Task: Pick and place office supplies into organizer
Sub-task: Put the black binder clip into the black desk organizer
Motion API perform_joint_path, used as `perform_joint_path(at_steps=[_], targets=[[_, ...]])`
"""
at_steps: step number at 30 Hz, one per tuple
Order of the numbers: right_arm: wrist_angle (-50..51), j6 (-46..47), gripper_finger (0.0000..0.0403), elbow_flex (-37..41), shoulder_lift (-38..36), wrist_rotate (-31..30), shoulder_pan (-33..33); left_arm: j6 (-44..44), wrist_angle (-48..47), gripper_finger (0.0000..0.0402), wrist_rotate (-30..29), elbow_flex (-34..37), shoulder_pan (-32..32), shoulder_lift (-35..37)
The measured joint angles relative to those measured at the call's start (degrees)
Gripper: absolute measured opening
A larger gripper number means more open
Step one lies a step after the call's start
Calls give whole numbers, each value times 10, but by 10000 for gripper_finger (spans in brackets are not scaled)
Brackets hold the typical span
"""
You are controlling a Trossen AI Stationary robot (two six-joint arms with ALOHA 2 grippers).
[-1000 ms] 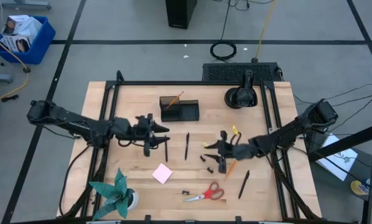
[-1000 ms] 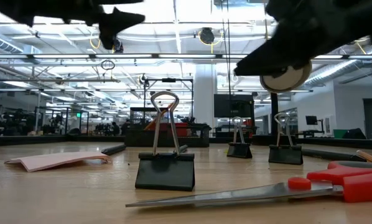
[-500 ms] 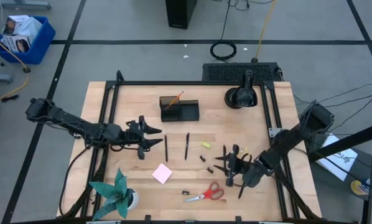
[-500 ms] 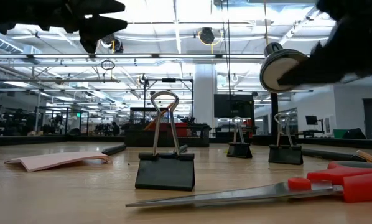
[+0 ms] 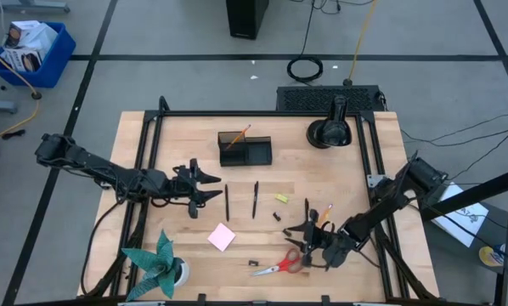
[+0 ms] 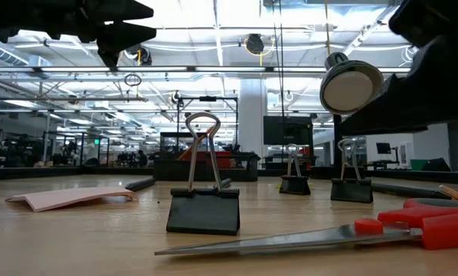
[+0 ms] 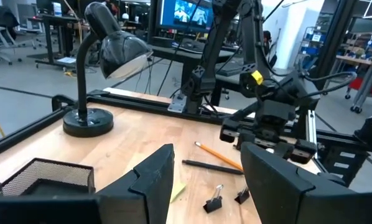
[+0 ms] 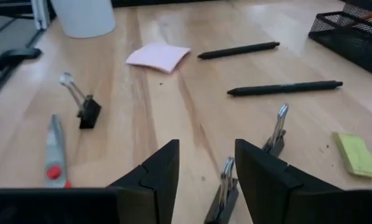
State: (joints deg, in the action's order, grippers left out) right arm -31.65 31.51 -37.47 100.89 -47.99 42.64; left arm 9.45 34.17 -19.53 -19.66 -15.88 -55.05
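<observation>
Looking straight down: the left gripper (image 5: 205, 188) hovered over the left half of the wooden surface (image 5: 186, 136), fingers released with nothing between them. The right gripper (image 5: 307, 238) sat low at the front right, just beside the red-handled scissors (image 5: 281, 264), fingers apart and empty. The organizer (image 5: 245, 150) stood at the back centre with an orange pencil (image 5: 239, 136) in it. Two black pens (image 5: 255, 199) lay side by side at mid-surface; the pink sticky-note pad (image 5: 222, 237) lay in front of them.

Low view: a black binder clip (image 6: 204, 201) stood upright near the scissors (image 6: 351, 232).

Left wrist view: fingers (image 7: 155, 174) spread, framing a pencil (image 7: 218, 156) and the other arm beyond.

Right wrist view: fingers (image 8: 155, 171) parted above a binder clip (image 8: 223, 196), not touching it.
</observation>
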Motion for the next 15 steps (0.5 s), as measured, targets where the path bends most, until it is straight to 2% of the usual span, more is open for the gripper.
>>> perform_joint_path(at_steps=[5,10,15], targets=[[10,7,148,-12,40,1,-7,7,-2,191,0,0,0,0],[5,3,146,-13,36,-9,-10,12,-2,191,4,0,0,0],[9,4,114,-12,36,-12,-11,14,-2,191,4,0,0,0]])
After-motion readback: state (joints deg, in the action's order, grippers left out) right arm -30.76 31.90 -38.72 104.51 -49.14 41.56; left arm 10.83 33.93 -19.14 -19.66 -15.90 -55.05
